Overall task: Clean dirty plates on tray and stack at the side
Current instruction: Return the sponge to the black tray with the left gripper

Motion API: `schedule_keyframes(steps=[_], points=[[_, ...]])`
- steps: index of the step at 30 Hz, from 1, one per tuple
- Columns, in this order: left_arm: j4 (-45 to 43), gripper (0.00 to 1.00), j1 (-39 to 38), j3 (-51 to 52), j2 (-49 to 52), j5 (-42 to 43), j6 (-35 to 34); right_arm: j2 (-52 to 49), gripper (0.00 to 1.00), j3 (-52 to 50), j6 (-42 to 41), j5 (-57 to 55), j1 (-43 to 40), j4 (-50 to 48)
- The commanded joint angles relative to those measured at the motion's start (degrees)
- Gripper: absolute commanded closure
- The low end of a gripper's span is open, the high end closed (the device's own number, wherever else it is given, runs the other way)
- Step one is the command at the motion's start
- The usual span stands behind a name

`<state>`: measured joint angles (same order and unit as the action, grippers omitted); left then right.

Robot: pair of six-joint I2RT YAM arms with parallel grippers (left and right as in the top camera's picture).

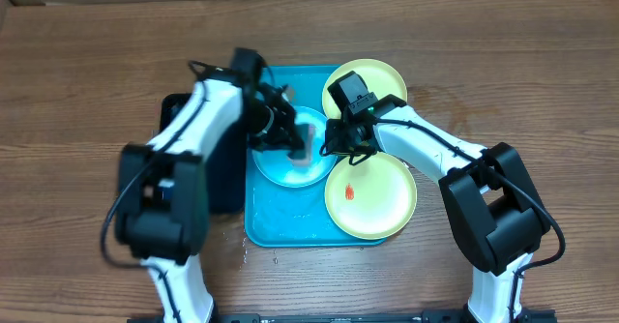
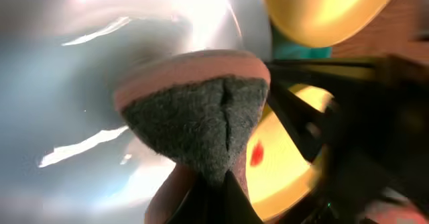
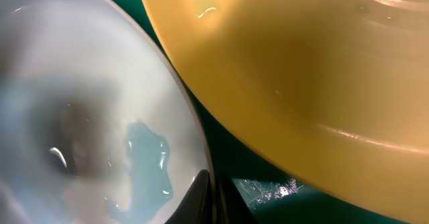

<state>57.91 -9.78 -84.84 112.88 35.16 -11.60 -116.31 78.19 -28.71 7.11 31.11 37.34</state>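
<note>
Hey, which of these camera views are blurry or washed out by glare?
Overhead: sharp and evenly lit, only the left arm smeared by motion. Left wrist: white glare across the blue plate; sponge fairly crisp, right side blurred. Right wrist: too close; yellow plate and blue plate soft, small glints.

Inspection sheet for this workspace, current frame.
Surface: wooden table.
Job's things: blue plate and smeared yellow plate on turquoise tray; second yellow plate overhangs its far right corner.
Clutter: black tray left of the turquoise tray.
Grippers: left gripper, jaws shut on sponge, lifted off the blue plate; right gripper, jaws shut, apparently pinching that plate's rim.
Cables: black cables loop out at both sides.
Surroundings: nothing seen.
</note>
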Motion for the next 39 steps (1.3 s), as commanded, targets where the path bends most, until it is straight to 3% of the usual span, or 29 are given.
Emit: schedule_keyframes(steps=[1, 5, 8, 13, 19, 26, 28, 30, 32, 39], points=[[4.7, 0.96, 3.8, -3.0, -10.1, -10.6, 1.9, -0.6, 0.96, -1.0, 0.0, 0.5, 0.4, 0.0], [15.0, 0.96, 6.4, -3.0, -13.7, -28.8, 0.7, -0.6, 0.96, -1.0, 0.0, 0.4, 0.4, 0.2], [19.1, 0.96, 7.1, -1.9, -13.6, -37.7, -2.5, -0.6, 0.96, -1.0, 0.0, 0.3, 0.4, 0.1], [15.9, 0.96, 7.1, 4.3, -13.6, -40.3, -4.3, -0.6, 0.96, -1.0, 0.0, 0.4, 0.4, 0.0], [4.6, 0.96, 7.1, 15.5, -13.6, -41.6, -4.3, -0.6, 0.96, -1.0, 0.0, 0.3, 0.4, 0.0], [-0.9, 0.95, 7.2, 20.0, -13.6, -46.2, -4.3, -0.6, 0.96, -1.0, 0.0, -0.7, 0.4, 0.0], [-1.2, 0.85, 7.2, 20.0, -13.6, -46.2, -4.3, -0.6, 0.96, -1.0, 0.0, -0.7, 0.4, 0.0], [-1.6, 0.6, 7.1, 20.0, -13.6, -45.7, -4.3, -0.6, 0.96, -1.0, 0.0, -0.7, 0.4, -0.3], [-1.6, 0.43, 7.1, 19.8, -13.6, -45.0, -4.2, -0.6, 0.89, -1.0, 0.0, -0.6, 0.4, -0.5], [2.1, 0.45, 7.1, 14.6, -15.0, -40.2, -2.1, -0.6, 0.76, -1.0, -0.1, -0.6, 0.4, -0.8]])
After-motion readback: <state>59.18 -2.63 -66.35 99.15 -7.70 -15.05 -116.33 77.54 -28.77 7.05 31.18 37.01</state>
